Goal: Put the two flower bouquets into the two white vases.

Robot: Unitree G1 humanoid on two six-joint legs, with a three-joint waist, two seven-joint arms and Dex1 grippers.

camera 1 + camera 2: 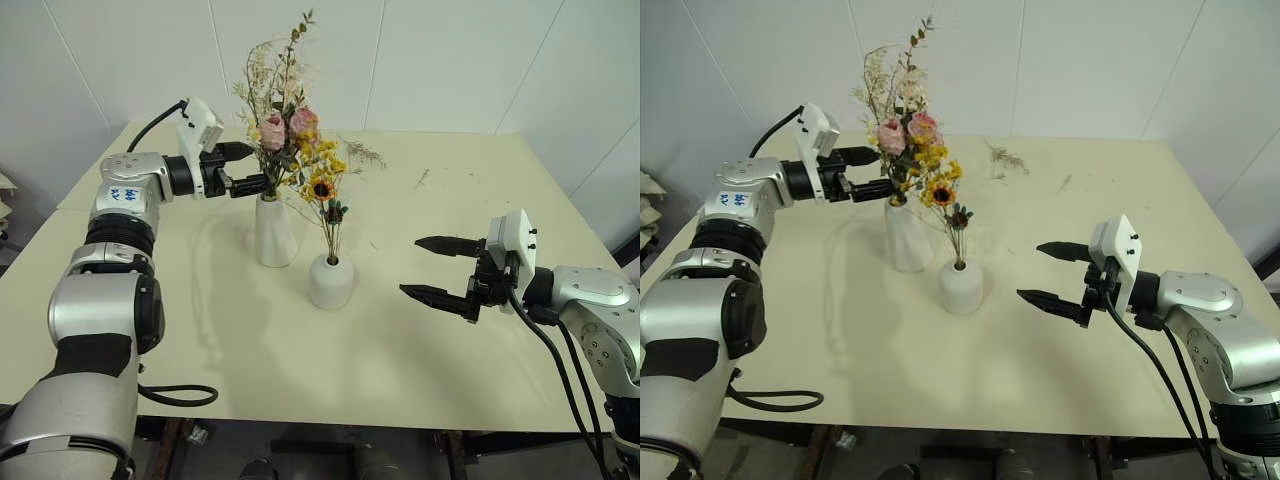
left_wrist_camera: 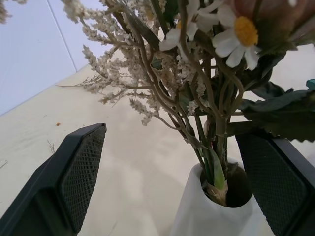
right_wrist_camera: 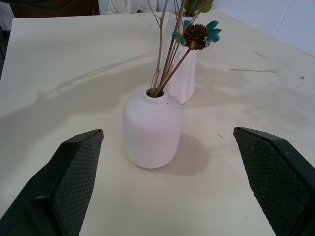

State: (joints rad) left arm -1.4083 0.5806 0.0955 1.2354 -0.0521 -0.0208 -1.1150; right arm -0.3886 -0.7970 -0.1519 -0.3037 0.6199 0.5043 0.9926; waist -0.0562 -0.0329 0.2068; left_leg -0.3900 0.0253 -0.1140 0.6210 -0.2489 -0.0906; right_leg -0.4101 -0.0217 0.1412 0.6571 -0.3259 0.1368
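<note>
The tall white vase (image 1: 275,235) holds the pink rose bouquet (image 1: 284,115), whose stems go down into its mouth (image 2: 224,184). To its right, the short round vase (image 1: 331,283) holds the yellow bouquet with the little sunflower (image 1: 322,182). My left gripper (image 1: 258,167) is open and level, its fingers (image 2: 74,182) standing apart on either side of the rose stems just above the tall vase's rim. My right gripper (image 1: 411,266) is open and empty, to the right of the short vase (image 3: 151,130) and facing it.
Loose thin twigs (image 1: 362,152) lie on the far side of the cream table (image 1: 430,370), with another bit (image 1: 422,178) further right. A black cable (image 1: 180,395) loops on the table's front left. White walls stand behind the table.
</note>
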